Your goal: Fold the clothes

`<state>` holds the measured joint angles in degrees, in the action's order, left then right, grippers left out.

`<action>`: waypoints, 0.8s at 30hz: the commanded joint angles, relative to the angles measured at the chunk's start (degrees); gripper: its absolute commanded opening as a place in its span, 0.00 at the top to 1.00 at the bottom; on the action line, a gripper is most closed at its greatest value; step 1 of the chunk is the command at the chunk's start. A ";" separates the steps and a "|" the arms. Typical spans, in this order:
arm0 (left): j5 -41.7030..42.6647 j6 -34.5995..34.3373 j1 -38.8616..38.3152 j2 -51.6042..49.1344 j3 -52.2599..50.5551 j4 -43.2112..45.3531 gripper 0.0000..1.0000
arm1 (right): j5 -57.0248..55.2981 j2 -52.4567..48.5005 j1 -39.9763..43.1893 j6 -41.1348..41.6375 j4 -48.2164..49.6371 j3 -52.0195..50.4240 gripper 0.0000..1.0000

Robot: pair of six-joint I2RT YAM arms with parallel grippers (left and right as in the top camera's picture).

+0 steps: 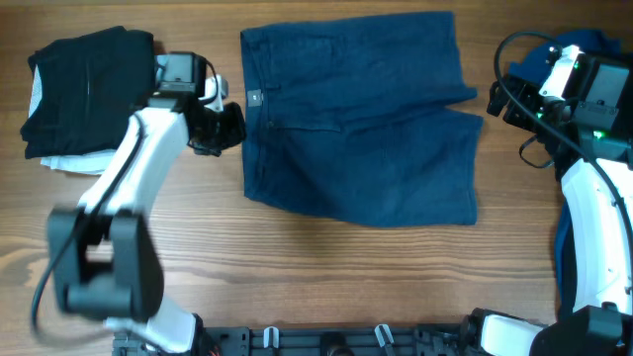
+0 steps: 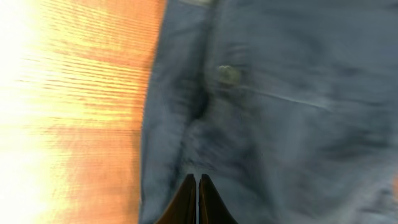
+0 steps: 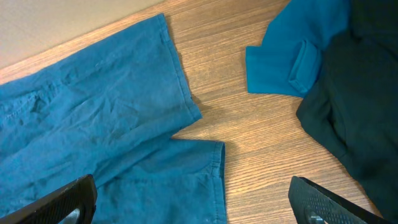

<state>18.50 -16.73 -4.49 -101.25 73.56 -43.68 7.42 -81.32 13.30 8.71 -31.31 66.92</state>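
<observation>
Shorts (image 1: 361, 119) of dark blue denim lie spread flat on the table (image 1: 326, 287) in the overhead view, toward the far edge and near the middle. Their long axis runs left to right: the waistband (image 1: 255, 119) is at the left and the two legs point right. A small square label sits on the waistband; anything written on it is too small to read. The left pincer (image 1: 226, 127) is just beside the waistband's left edge. Further left is a folded black pile (image 1: 89, 84) with a white garment (image 1: 61, 158) showing under it. The right arm (image 1: 593, 198) stands at the right edge, by the leg ends.

From the left wrist, the picture is blurred. The fingers (image 2: 185, 204) are pressed together, clenched, over the denim; whether they pinch any cloth I cannot tell. The label appears above them, unreadable.

From the right wrist, the right pincer (image 3: 196, 202) is released, its fingers wide apart at the lower corners. Both leg hems of the shorts lie on the wood between them. To the right are a brighter blue garment (image 3: 292, 59) and, overlapping it, a dark garment (image 3: 351, 118).
</observation>
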 commanded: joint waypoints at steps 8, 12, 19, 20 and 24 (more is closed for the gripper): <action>0.66 -1.75 -1.90 12.66 -0.28 -13.84 0.92 | 1.33 -0.11 0.26 1.22 4.42 0.57 0.00; -2.05 -1.79 -1.84 12.63 -3.67 -10.38 0.89 | 17.49 -0.11 0.13 2.58 1.70 0.52 0.00; -1.09 -8.24 -2.93 9.97 -10.64 9.70 0.93 | 31.58 -9.01 -9.09 -7.23 0.63 -2.86 0.74; -0.44 -8.22 -3.21 9.03 -11.08 11.78 0.93 | 31.54 -11.65 -11.04 -7.37 1.44 -3.74 0.84; 2.29 -8.22 -5.22 2.73 -11.54 17.62 0.93 | 31.19 -22.29 -16.00 -10.86 3.80 -4.11 0.96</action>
<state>18.28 -23.49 -8.03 -93.71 62.92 -28.03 36.05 -96.31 0.10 1.80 -28.84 64.07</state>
